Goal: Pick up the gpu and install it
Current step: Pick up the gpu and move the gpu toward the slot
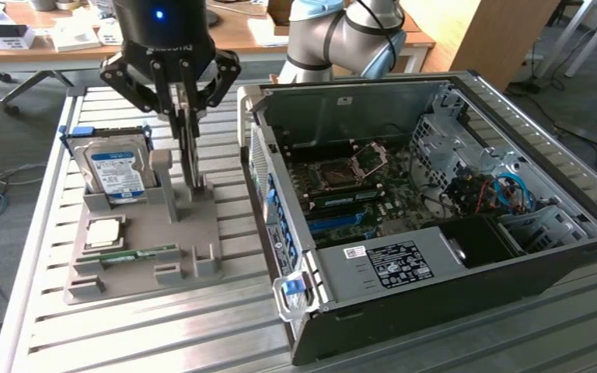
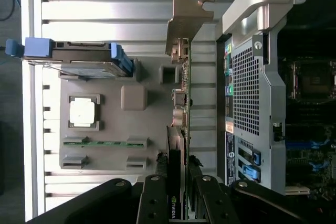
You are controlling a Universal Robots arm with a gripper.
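Note:
The gpu [image 1: 193,167] is a thin card seen edge-on, standing upright at the posts of the grey holder [image 1: 174,233] on the slatted table. My gripper [image 1: 186,128] hangs straight above it, its black fingers pressed against both faces of the card. In the wrist view the gpu [image 2: 181,103] runs as a narrow strip from its metal bracket [image 2: 186,19] to my gripper [image 2: 177,174], shut on the end with the dark labelled face. I cannot tell whether the card's lower edge still rests in the holder.
The holder also carries a silver hard drive [image 1: 117,167] in blue rails, a square processor [image 1: 105,231] and a green memory stick [image 1: 137,255]. The open computer case [image 1: 434,202] lies at the exterior view's right, motherboard with blue slots [image 1: 340,225] exposed.

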